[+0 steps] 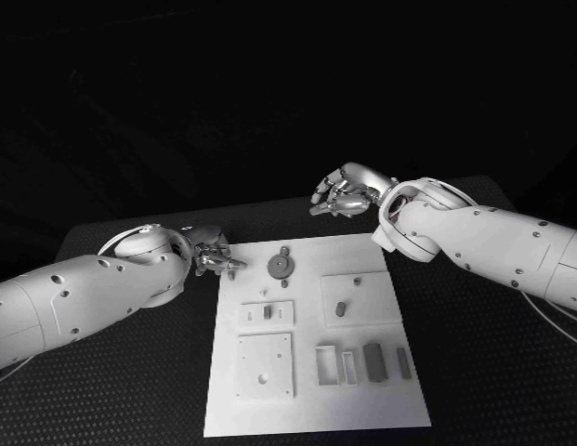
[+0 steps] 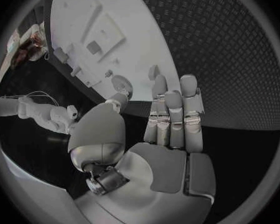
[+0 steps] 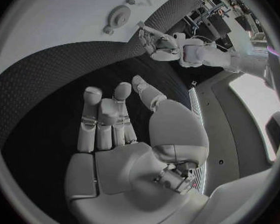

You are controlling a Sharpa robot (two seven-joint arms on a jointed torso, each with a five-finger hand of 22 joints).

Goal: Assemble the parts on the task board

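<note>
The white task board (image 1: 318,409) lies in the middle of the black table. On it are grey parts: a round disc (image 1: 281,265) near the far edge, a small block (image 1: 339,307) on a square plate, and upright bars (image 1: 373,360) at the near right. My left hand (image 1: 212,256) hovers at the board's far left corner, fingers partly bent and close together, holding nothing (image 2: 168,127). My right hand (image 1: 347,193) hangs beyond the board's far edge, also empty with fingers curled (image 3: 124,129). The disc (image 2: 122,83) lies just past the left fingertips, apart from them.
A square plate with holes (image 1: 264,364) and a slotted frame (image 1: 328,364) sit on the board's near half. Black textured table (image 1: 489,372) surrounds the board on both sides. In the right wrist view the board (image 3: 59,25) and my left hand (image 3: 157,42) lie beyond the fingers.
</note>
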